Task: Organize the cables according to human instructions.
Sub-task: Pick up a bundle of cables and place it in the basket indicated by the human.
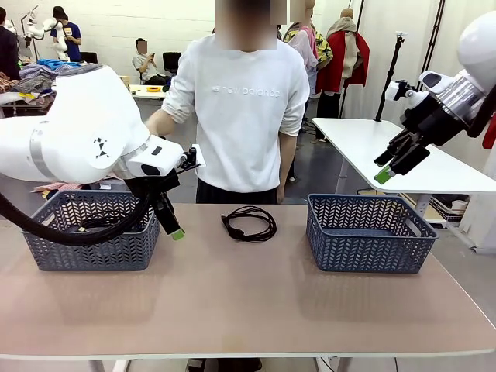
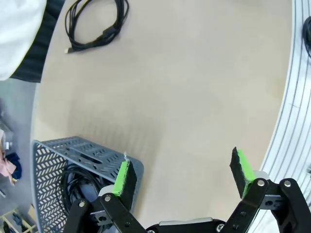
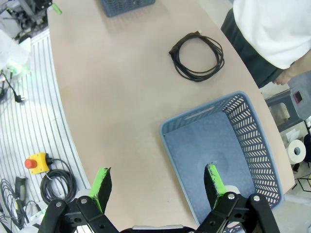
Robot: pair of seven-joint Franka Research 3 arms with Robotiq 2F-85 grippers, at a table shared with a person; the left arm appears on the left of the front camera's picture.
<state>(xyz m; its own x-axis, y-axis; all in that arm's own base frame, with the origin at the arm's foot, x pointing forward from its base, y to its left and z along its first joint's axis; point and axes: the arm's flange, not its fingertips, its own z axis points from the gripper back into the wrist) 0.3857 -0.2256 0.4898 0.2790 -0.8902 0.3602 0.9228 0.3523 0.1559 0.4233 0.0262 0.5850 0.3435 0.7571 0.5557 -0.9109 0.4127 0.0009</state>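
Front faces person; wrists overlook shared cable (image 1: 249, 223).

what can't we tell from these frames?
- Cable count in the left basket: left wrist view, wall and hand hide most of it.
- Plug type on the table cable: too small in front view.
- Right basket near edge: right wrist view, cut by the hand.

The coil (image 1: 249, 223) is ringed by bare counter (image 1: 248, 302) and bounded by the left basket (image 1: 89, 240), the right basket (image 1: 370, 232) and the person (image 1: 240, 108) behind it.
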